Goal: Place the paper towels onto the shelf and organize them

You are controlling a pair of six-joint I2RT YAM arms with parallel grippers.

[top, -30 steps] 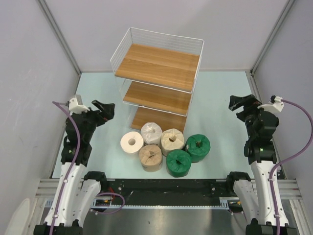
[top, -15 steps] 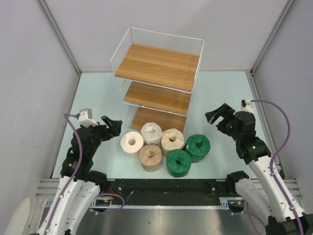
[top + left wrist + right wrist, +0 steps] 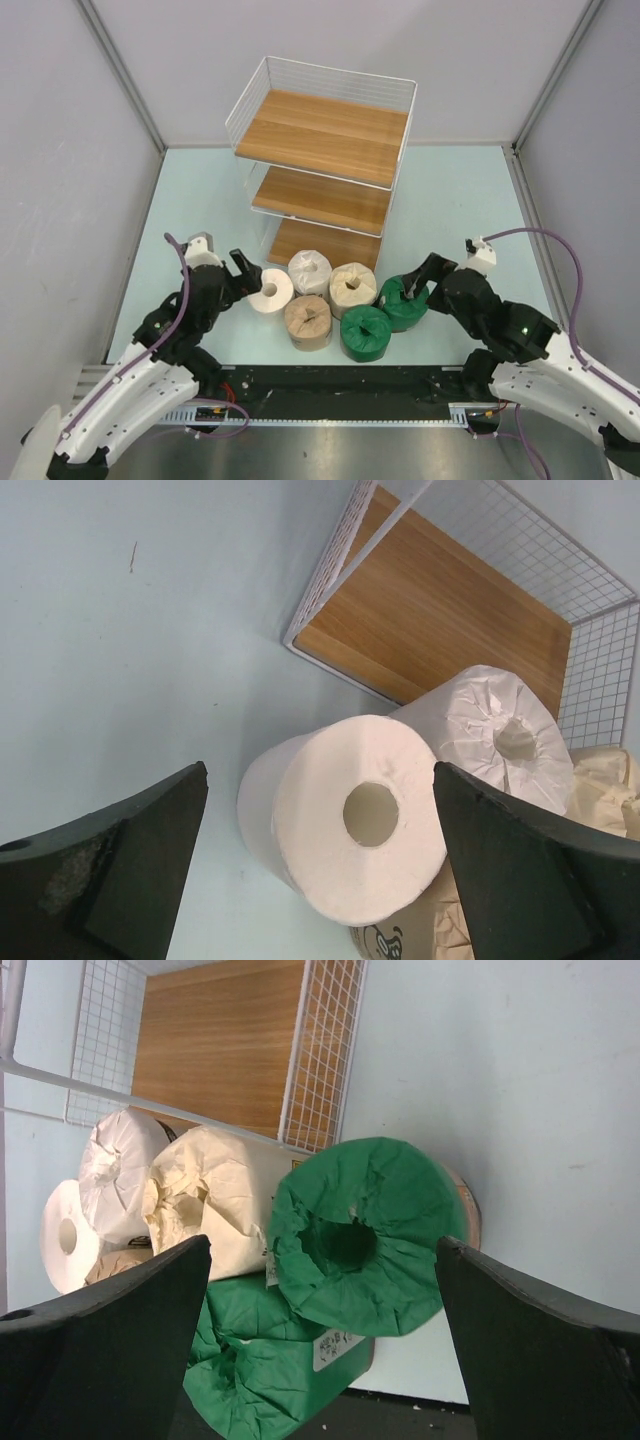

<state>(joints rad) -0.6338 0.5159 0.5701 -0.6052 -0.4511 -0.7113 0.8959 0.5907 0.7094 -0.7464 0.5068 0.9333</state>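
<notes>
Six paper towel rolls stand clustered in front of the shelf [image 3: 320, 135]: plain white [image 3: 270, 290], white-wrapped [image 3: 309, 271], beige [image 3: 352, 284], tan [image 3: 308, 320] and two green [image 3: 405, 300] [image 3: 366, 332]. My left gripper [image 3: 246, 272] is open beside the plain white roll [image 3: 350, 820], its fingers either side of it in the left wrist view, gripper [image 3: 320, 780]. My right gripper [image 3: 412, 283] is open at the right green roll [image 3: 360, 1240], which sits between its fingers, gripper [image 3: 322, 1245]. The second green roll [image 3: 270, 1360] lies below it. All three shelf boards are bare.
The shelf's bottom board [image 3: 440, 610] [image 3: 220, 1050] lies just behind the rolls, fenced by white wire mesh. The white-wrapped roll [image 3: 500, 735] and the beige roll [image 3: 215, 1200] press close to the flanked ones. Grey walls enclose the pale table [image 3: 190, 200].
Both arms have swung down and inward from the table's sides. The left gripper now reaches the plain white roll and the right gripper the right green roll. The rolls have not moved.
</notes>
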